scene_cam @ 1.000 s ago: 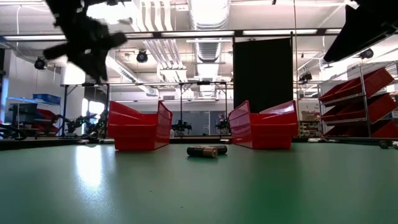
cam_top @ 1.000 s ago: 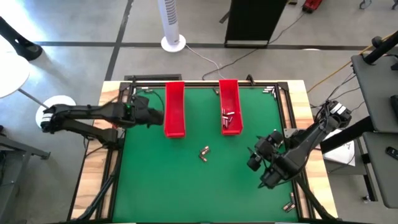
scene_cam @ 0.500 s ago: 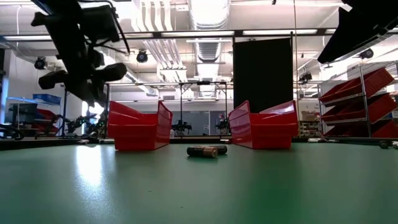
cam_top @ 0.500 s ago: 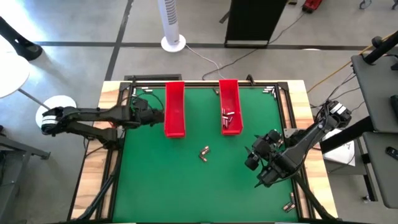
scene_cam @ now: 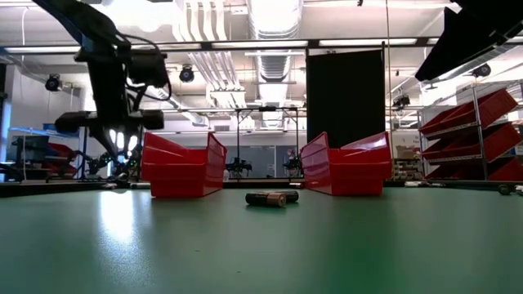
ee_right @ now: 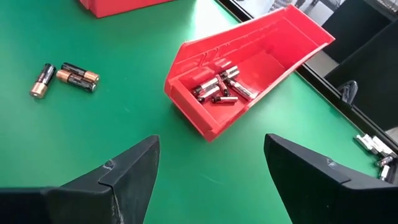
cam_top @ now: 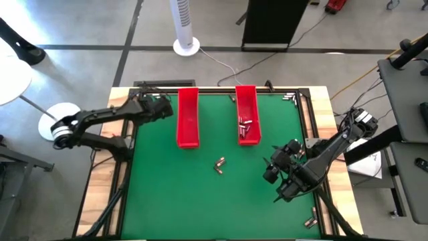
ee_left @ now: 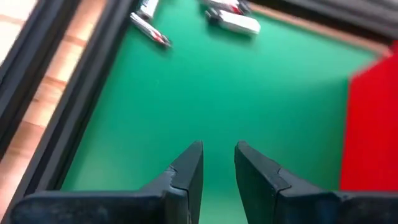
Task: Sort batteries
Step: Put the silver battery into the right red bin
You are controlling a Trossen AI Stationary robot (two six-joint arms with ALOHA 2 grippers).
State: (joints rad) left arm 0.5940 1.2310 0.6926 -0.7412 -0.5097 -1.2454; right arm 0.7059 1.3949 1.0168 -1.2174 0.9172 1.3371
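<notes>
Three loose batteries (cam_top: 219, 164) lie mid-mat, also seen in the right wrist view (ee_right: 65, 78) and the low view (scene_cam: 270, 198). Several silvery batteries (ee_right: 217, 87) lie in the right red tray (cam_top: 247, 110). The left red tray (cam_top: 188, 117) shows nothing inside. My left gripper (ee_left: 217, 152) hovers over the mat's far left corner, left of that tray, fingers a narrow gap apart with nothing between; a few batteries (ee_left: 149, 28) lie ahead of it. My right gripper (ee_right: 211, 165) hangs wide open over the mat's right side, facing the right tray.
More batteries lie at the far right corner (cam_top: 291, 97) and on the mat near the right front (cam_top: 311, 219). A black frame (cam_top: 127, 161) borders the green mat. Mostly bare mat stretches between the trays and the near edge.
My left gripper has swung from beside the left tray's near end toward the table's far left corner, sinking and rolling as it went. Its fingers keep the same narrow gap.
</notes>
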